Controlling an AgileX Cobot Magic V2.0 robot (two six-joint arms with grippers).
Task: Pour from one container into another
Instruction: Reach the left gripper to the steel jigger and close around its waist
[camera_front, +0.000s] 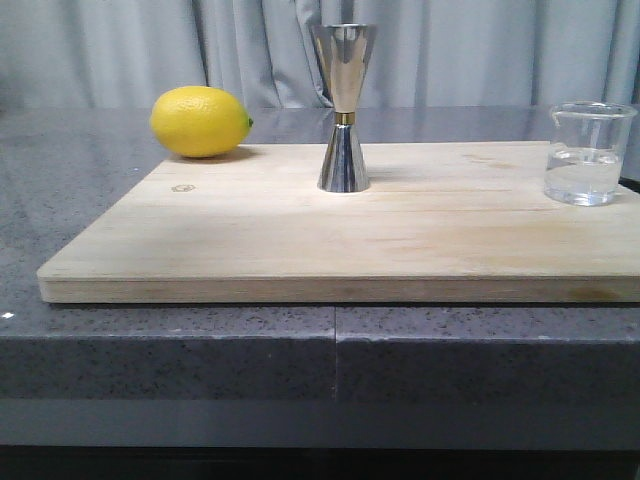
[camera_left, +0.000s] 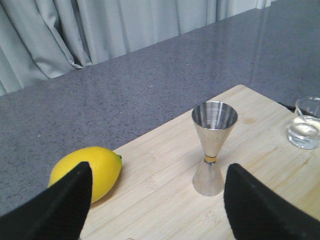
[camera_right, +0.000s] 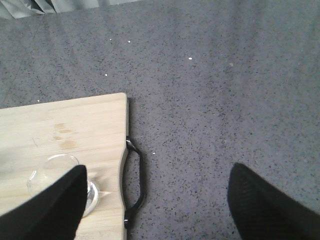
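The steel jigger (camera_front: 343, 107) with a gold waist band stands upright mid-board, toward the back edge; in the left wrist view the jigger (camera_left: 212, 146) shows an empty upper cup. The clear glass beaker (camera_front: 587, 152) stands at the board's right end with some clear liquid in it, also seen as the beaker (camera_left: 306, 123) and the beaker (camera_right: 56, 176). My left gripper (camera_left: 157, 204) is open above the board, the jigger just inside its right finger. My right gripper (camera_right: 157, 202) is open over the counter, its left finger (camera_right: 52, 207) covering part of the beaker. Neither arm shows in the front view.
A yellow lemon (camera_front: 200, 121) lies at the back left corner of the wooden cutting board (camera_front: 300, 240). The board has a black handle (camera_right: 135, 182) on its right end. It rests on a dark speckled counter (camera_front: 80, 190), with grey curtains behind.
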